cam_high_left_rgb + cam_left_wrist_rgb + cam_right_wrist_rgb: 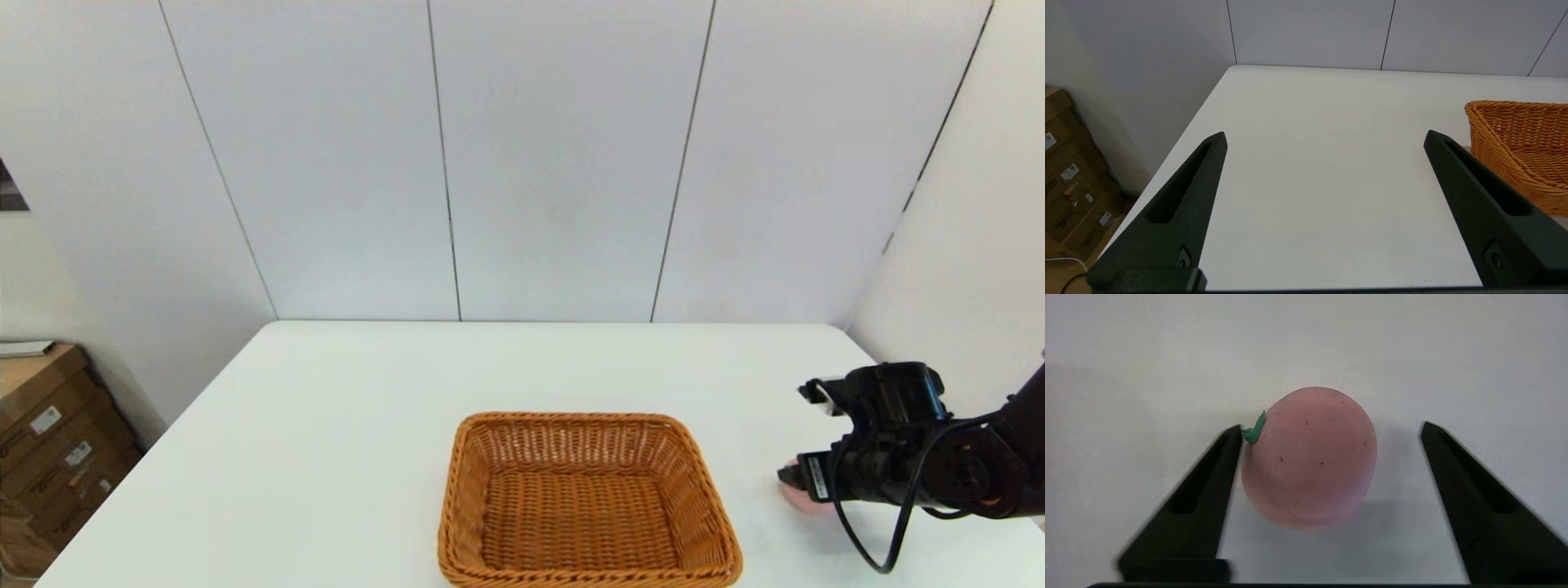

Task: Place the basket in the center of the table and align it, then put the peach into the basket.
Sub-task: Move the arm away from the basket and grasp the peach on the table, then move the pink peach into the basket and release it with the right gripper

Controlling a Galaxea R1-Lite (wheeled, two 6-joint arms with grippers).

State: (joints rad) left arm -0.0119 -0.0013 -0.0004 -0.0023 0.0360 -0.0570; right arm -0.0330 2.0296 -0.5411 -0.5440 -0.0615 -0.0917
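The orange-brown wicker basket (586,502) stands empty near the table's front edge, about mid-width, and its corner (1523,151) shows in the left wrist view. The pale-pink peach (1309,457) with a green stem spot lies on the white table (367,425) to the basket's right, mostly hidden in the head view behind my right gripper (796,486), with only a pink sliver (804,500) showing. My right gripper (1331,428) is open, its fingers on either side of the peach, one finger close to the stem side. My left gripper (1325,134) is open over bare table to the left of the basket, out of the head view.
Cardboard boxes (49,441) are stacked on the floor beyond the table's left edge. White wall panels (555,163) close off the back and right. A black cable (890,531) loops under the right wrist.
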